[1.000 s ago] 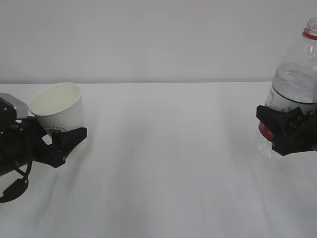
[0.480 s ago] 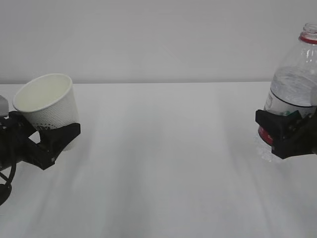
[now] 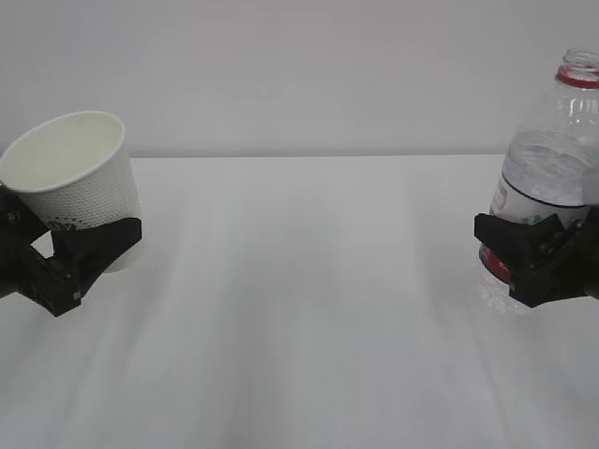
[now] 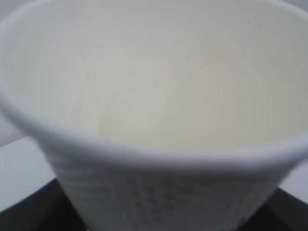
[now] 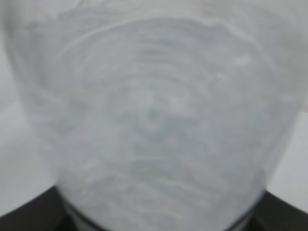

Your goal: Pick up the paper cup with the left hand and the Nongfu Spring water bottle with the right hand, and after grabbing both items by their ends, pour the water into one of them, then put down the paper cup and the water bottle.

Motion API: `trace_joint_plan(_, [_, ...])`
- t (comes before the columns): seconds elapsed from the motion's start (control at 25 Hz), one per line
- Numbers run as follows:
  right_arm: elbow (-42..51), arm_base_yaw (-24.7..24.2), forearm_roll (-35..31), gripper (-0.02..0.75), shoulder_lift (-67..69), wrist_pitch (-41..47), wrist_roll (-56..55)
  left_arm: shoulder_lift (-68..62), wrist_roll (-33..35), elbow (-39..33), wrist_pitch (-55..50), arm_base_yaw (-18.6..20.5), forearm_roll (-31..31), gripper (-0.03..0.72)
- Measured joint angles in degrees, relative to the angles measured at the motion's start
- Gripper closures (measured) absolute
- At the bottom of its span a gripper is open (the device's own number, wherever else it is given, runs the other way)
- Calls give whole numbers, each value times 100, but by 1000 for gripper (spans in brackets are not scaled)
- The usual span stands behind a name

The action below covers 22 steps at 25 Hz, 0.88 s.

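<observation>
The left hand (image 3: 80, 257) is clamped on the lower end of the paper cup (image 3: 75, 187), which has been raised and carried further left over the last second, mouth tilted left. At far right, the right hand (image 3: 533, 262) is clamped on the Nongfu Spring water bottle (image 3: 552, 178), lifted slightly, upright. Both grasps are judged secure; pouring comes next. Count: one cup, one bottle, two grippers.

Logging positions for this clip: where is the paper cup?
Far left of the exterior view, the paper cup sits tilted in the left hand, opposite the bottle.
</observation>
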<state>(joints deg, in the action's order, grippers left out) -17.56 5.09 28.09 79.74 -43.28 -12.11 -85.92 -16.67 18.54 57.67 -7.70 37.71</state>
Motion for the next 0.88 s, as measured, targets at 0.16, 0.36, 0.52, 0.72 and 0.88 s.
trace_joint_plan(0.16, [0,0,88,288,0,0,-55,351,-283,-13,-186,0,332,134])
trace_joint_plan(0.36, [0,0,189,288,-27,0,-101,519,-617,-13,-312,0,770,134])
trace_joint_plan(0.52, [0,0,239,288,-132,0,-142,541,-807,-13,-338,0,1177,134])
trace_joint_plan(0.72, [0,0,349,288,-207,0,-195,541,-1009,-13,-314,-3,1591,134])
trace_joint_plan(0.88, [0,0,457,288,-207,0,-285,541,-1113,-13,-121,-3,1960,134])
